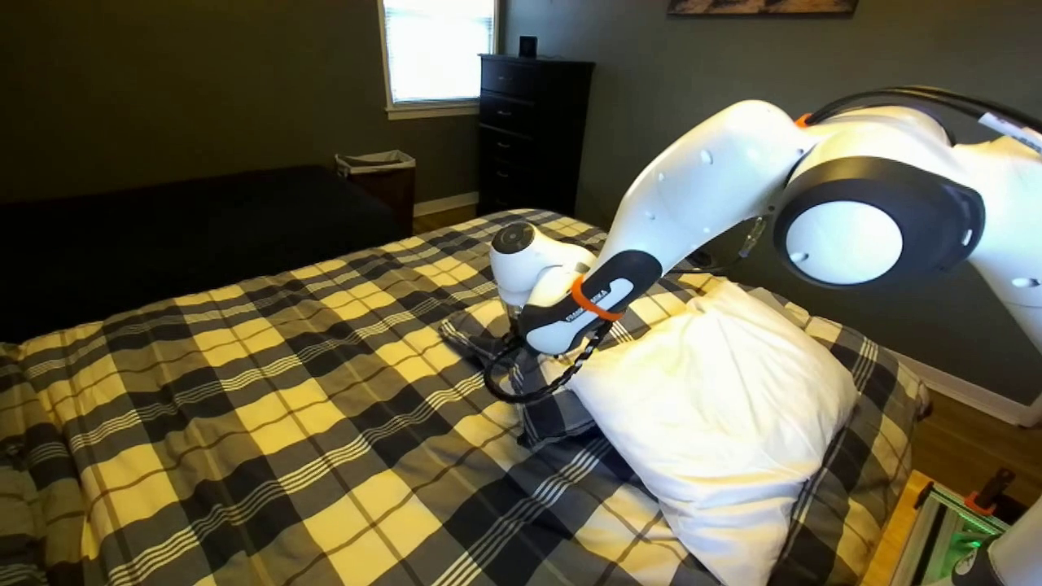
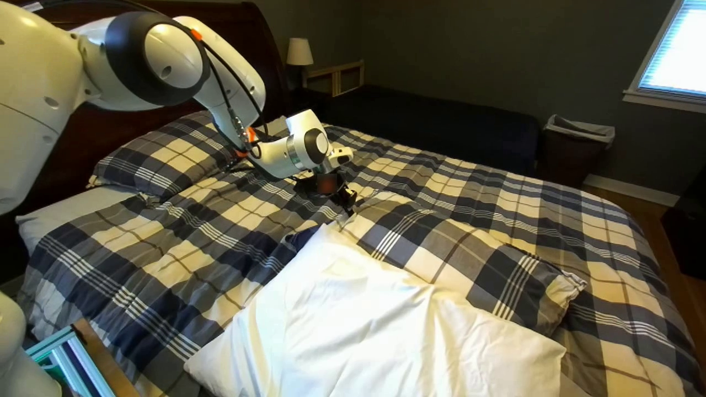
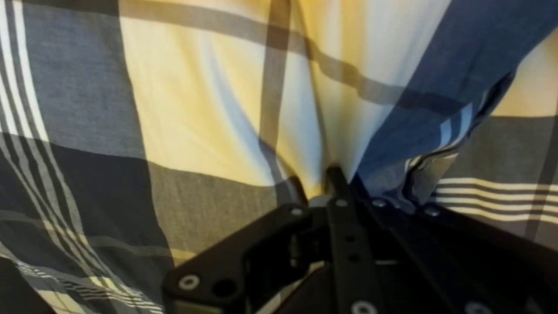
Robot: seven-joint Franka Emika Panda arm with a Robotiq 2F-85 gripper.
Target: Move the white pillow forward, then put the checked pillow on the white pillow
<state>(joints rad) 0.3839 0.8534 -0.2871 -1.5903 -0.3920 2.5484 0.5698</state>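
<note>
Bright window, black dresser, dark walls, brown headboard

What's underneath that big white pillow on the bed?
The plaid bedspread shows past the white pillow on several sides, so it probably rests on that. The checked pillow lies alongside; whether any extends underneath is hidden.

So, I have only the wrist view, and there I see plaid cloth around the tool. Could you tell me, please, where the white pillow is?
Observer: In both exterior views, the white pillow lies on the bedspread beside the checked pillow; whether they overlap, I cannot tell.
Operator: Thank you. At which end of the checked pillow am I?
Observer: The tool is at the end nearer the headboard.
Operator: Do you see any similar one elsewhere?
Observer: Yes, another plaid pillow lies near the headboard.
</note>
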